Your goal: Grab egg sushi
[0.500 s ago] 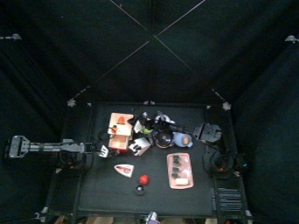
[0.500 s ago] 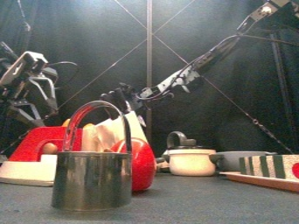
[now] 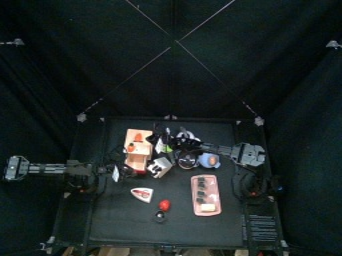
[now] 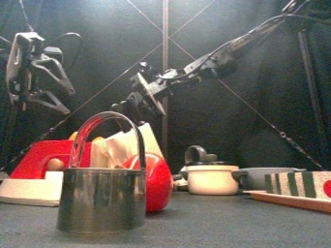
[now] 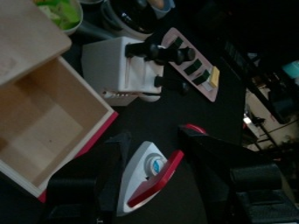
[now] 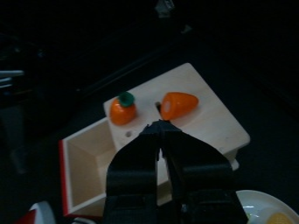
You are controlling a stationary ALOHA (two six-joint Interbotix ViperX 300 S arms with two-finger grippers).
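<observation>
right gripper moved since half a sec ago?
Yes. In the front view the right gripper has risen, now well clear above the metal bucket's handle; earlier it hung just above it.

Black curtains [image 3: 54, 90], crossed cords overhead — dark table [image 3: 120, 215]

Landmark: metal pail [image 4: 103, 191], near front edge of tabletop [image 4: 195, 226], handle upright.
Just behind pail, right: red apple-like thing [image 4: 155, 182], partly hidden.
Behind pail, left: red and white toy iron [image 4: 37, 174].
Behind pail: pale box [image 4: 127, 147].
Right of pail: small white lidded pot [image 4: 211, 177].
Further right of pail: grey bowl [image 4: 265, 179], then striped plate [image 4: 300, 190] at the edge.
Above pail, left: left pincer [image 4: 37, 73], raised well off tabletop.
Above pail, right: right pincer [image 4: 139, 94], arm slanting down from upper right.
</observation>
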